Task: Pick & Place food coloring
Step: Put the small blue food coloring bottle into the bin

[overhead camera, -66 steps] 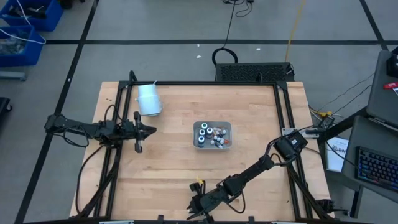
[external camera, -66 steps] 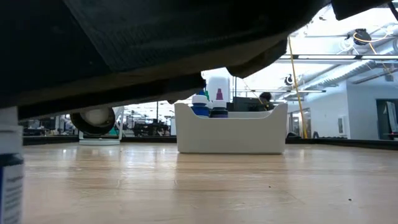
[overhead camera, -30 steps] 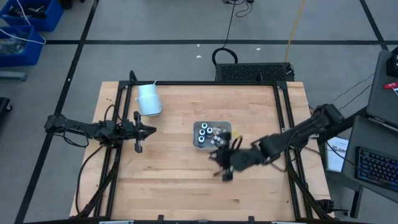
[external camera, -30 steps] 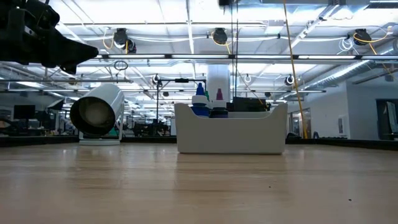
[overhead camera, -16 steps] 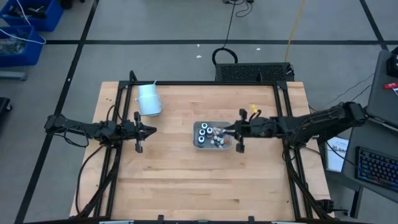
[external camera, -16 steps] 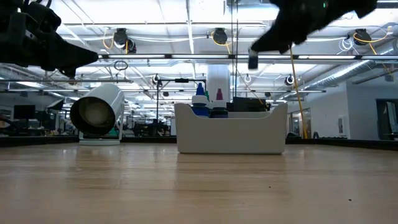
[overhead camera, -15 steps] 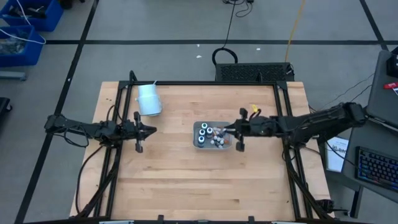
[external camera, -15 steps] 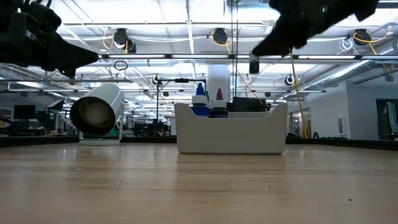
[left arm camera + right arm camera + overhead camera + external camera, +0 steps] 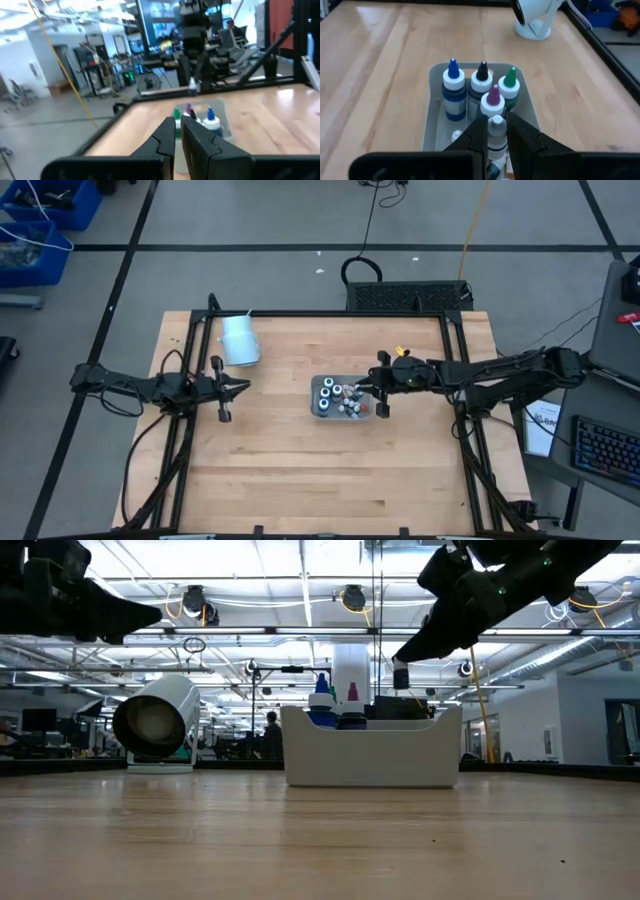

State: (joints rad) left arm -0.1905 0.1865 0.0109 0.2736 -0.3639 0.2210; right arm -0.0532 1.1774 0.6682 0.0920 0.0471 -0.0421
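A grey tray [image 9: 341, 397] stands at the table's middle and holds upright food coloring bottles with blue [image 9: 452, 87], black [image 9: 481, 80], green [image 9: 509, 85] and purple [image 9: 493, 102] tips. My right gripper [image 9: 362, 390] reaches in from the table's right, above the tray's right end. It is shut on one small white-capped bottle [image 9: 496, 131], which also shows in the low view, where the held bottle [image 9: 400, 674] hangs above the tray [image 9: 372, 755]. My left gripper [image 9: 245, 387] waits shut and level at the table's left. My right gripper pinches the small bottle's body [image 9: 496, 139] between its two fingers, one on each side. The fingers [image 9: 415, 648] slant down from the table's right. The bottle stands about upright, its white cap [image 9: 496, 121] up, lifted clear above the tray.
A pale lamp stands on its round base at the table's far left, its mouth showing in the low view [image 9: 150, 725]. A small loose white cap [image 9: 456, 135] sits inside the tray. Bare wood lies toward the near edge [image 9: 320, 480].
My right gripper has swung with the bottle from the near side of the tray toward the far edge, to above the tray's right end. In the low view it has come in from above and sunk a little. The bottle stays clear of the tray.
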